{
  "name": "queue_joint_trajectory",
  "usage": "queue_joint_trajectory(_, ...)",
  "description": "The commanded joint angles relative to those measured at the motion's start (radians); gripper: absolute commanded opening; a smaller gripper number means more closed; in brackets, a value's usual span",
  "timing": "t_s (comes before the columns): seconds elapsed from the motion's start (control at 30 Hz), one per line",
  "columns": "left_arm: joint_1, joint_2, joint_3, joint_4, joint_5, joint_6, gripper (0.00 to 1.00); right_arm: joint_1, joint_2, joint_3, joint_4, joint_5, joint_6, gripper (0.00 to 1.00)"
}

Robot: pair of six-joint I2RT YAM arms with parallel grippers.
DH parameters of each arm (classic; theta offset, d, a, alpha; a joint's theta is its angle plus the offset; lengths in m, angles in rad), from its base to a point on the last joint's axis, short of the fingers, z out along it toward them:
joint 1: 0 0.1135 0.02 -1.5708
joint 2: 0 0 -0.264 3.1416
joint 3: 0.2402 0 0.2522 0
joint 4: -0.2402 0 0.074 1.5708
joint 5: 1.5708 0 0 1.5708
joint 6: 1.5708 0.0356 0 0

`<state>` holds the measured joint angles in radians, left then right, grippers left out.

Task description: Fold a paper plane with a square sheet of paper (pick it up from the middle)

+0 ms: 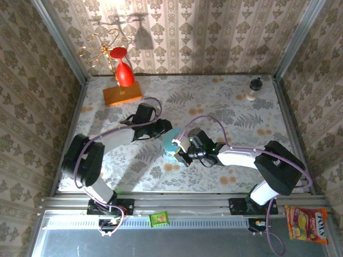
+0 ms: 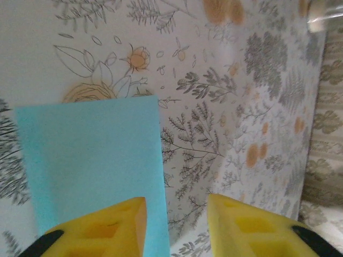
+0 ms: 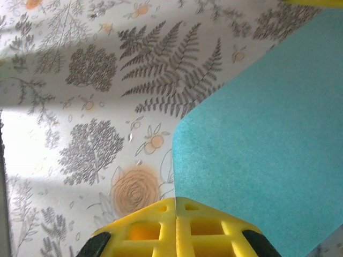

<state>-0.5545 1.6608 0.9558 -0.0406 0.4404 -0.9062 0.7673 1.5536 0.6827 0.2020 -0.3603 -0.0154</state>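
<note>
Pale-blue sheet of paper (image 1: pixel 172 143) at mid-table, lying between two robot grippers.

Thin, matte and unmarked, showing as a straight-edged rectangle with its long side pointing away from the left gripper (image 2: pixel 176 202). One long edge running between that gripper's yellow fingers (image 2: pixel 107 230), the jaws partly spread and holding nothing, a strip of the sheet and bare floral table top (image 2: pixel 241 107) in the gap. Right gripper (image 3: pixel 175 202) seemingly the nearer, coming in from the opposite side, ribbed yellow tips pressed fully together at the sheet's edge, which runs into the seam between them, pinched. One corner of the sheet softly rounded beside those closed tips.
</note>
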Motion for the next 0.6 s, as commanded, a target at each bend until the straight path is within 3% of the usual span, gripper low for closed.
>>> queue_joint_trajectory(0.0,-0.018,0.077,0.047,-0.047,0.001,0.047,0.30,-0.006,-0.026,-0.022,-0.035,-0.062,0.040,0.08)
queue_joint_trajectory(0.4,-0.018,0.228,0.085,-0.051,0.022,0.073,0.19,-0.039,0.032,0.043,-0.107,-0.075,0.097,0.08)
queue_joint_trajectory(0.57,-0.018,0.256,0.084,-0.051,0.036,0.085,0.18,-0.055,0.060,0.082,-0.155,-0.027,0.128,0.09)
